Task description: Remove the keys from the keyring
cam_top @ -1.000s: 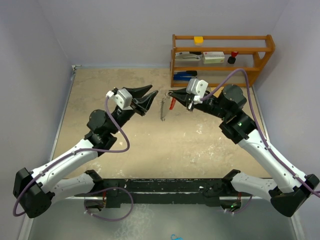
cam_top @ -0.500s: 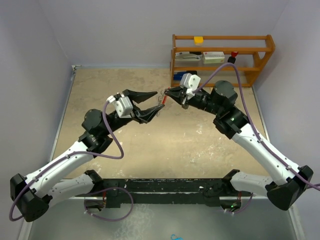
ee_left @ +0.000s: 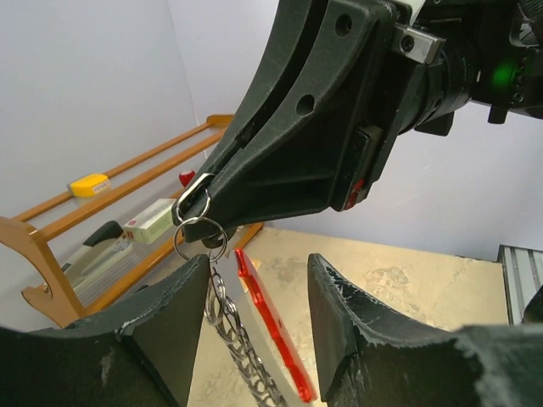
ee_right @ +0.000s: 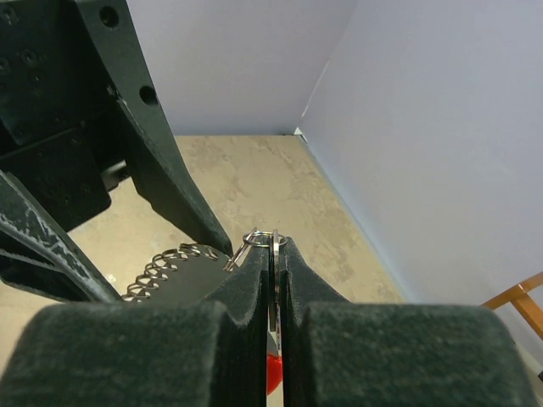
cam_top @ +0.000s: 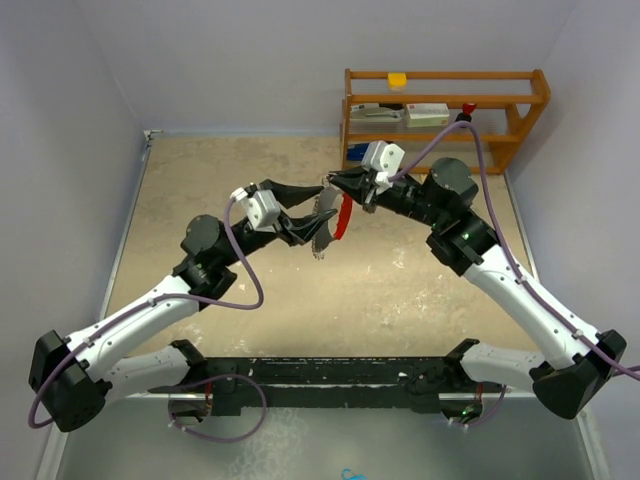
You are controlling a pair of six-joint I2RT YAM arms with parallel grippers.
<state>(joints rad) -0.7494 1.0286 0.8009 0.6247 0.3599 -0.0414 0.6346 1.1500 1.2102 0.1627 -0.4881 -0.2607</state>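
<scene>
The right gripper [cam_top: 332, 181] was clenched on a small silver split ring [ee_left: 193, 200], its black fingers pressed flat together with the ring's thin edge caught between them. From that ring the keyring [cam_top: 343, 215], a red crescent strip joined to a silvery ridged chain-like arc, hung freely in the air above the tan table [cam_top: 220, 290], touching no surface. The left gripper [cam_top: 324, 202] was released, its jaws spread wide, with the hanging chain passing between the two fingers [ee_left: 161, 339], close to the left-hand one but gripped by neither. The keys could not be picked out with confidence in any view; they may have sat at the lower end of the chain, which was too small to resolve from overhead. The principal risk lay in the pinch on the split ring: so narrow a hold could slip if the left gripper pulled sideways, dropping the whole assembly. Closing the left jaws on the swinging chain rather than on a key would tug without separating anything and could twist the ring out of the right fingers.
</scene>
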